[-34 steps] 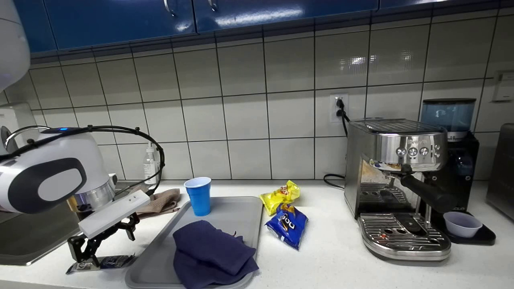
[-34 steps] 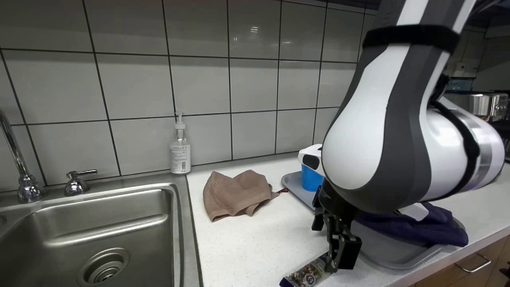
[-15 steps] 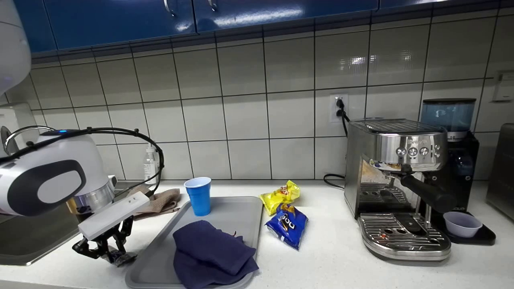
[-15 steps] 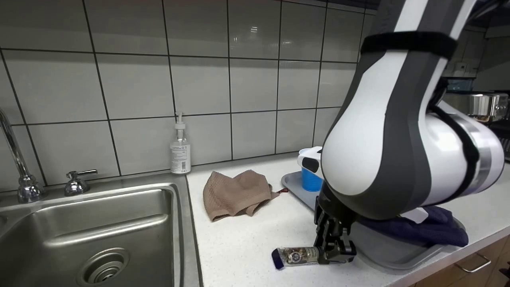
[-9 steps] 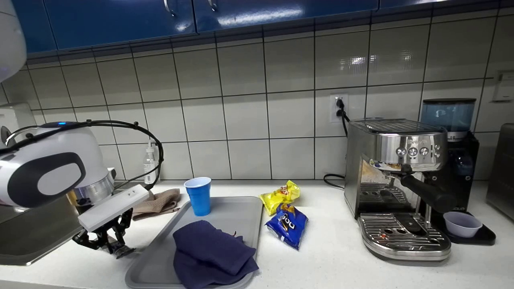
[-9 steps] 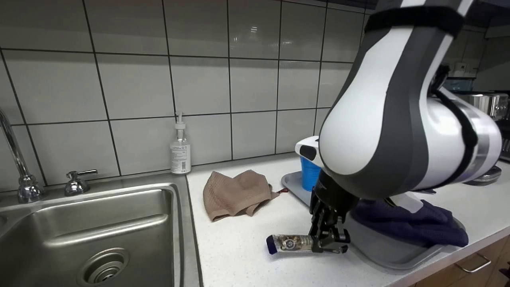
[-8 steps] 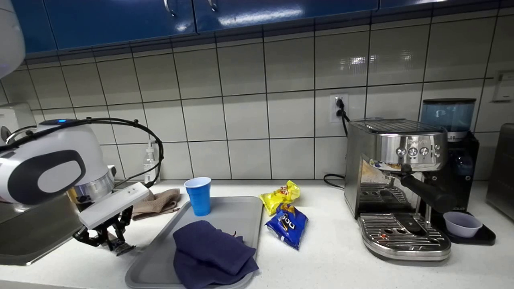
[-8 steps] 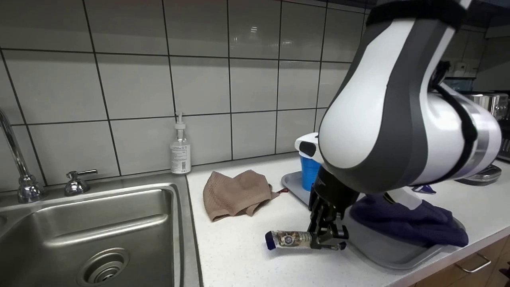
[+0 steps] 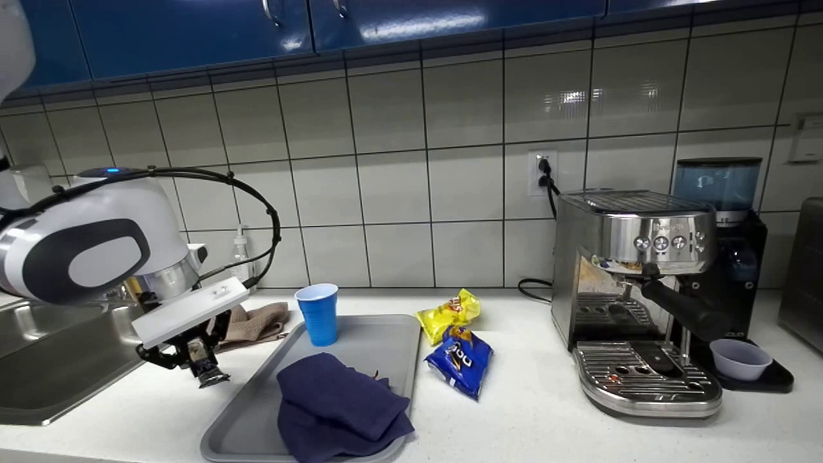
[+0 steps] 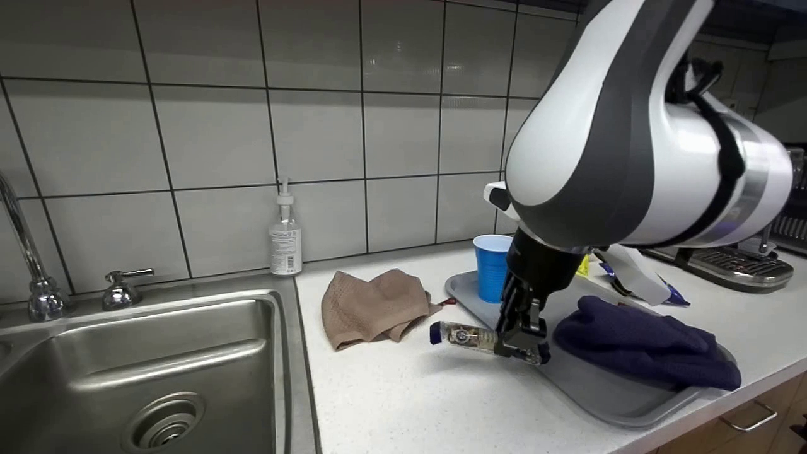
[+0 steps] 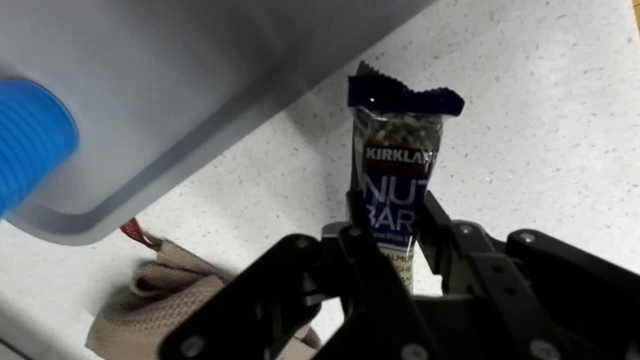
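- Since two seconds ago the gripper [image 11: 392, 212] has drawn in around the nut bar [image 11: 397, 180] and lifted it; the bar then lay on the counter [image 9: 533, 399] and is now up in the air, higher than half a second ago.
- The jaws are partly closed, one on each side of the bar, gripping it across its wrapper, with the navy crimped end sticking out.
- The bar hangs tilted above the strip of counter alongside the gray tray [image 9: 379, 334], near its edge.
- On the tray, a blue cup [image 9: 319, 315] stands upright near the back and a rumpled navy cloth [image 9: 344, 405] lies at the front, spilling over the side; all three are where they were.
- A brown cloth [image 10: 375, 309] lies on the counter between tray and sink [image 10: 189, 328], its reddish tag just beside the tray's corner.
- By the sink stand a pump bottle [image 10: 285, 246] and a chrome faucet [image 10: 47, 301].
- Past the tray's far side lie a yellow bag [image 9: 450, 314] and a blue bag [image 9: 460, 363], close together.
- Well apart from these stands a steel espresso machine [image 9: 591, 276], with a small pale bowl [image 9: 741, 359] beside it.
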Controlling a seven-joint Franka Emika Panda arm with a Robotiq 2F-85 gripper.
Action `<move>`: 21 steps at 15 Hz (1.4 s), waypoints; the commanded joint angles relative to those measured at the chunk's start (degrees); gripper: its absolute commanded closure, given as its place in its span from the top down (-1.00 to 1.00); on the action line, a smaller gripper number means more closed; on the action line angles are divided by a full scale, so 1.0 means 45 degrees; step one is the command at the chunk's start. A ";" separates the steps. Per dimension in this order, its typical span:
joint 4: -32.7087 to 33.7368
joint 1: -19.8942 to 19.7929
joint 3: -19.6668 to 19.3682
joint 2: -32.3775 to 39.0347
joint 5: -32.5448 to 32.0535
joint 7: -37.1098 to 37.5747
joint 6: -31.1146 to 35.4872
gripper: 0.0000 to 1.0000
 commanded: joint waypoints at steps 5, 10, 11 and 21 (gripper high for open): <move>-0.0010 0.2816 -0.3604 0.0409 0.1239 0.2554 0.0265 -0.86; -0.0012 0.5205 -0.5627 0.0826 0.2108 0.4477 0.0059 -0.86; -0.0013 0.5718 -0.6066 0.0916 0.2199 0.4853 0.0009 -0.86; 0.0333 0.9155 -1.0439 0.1275 0.1930 0.7063 -0.1091 -0.86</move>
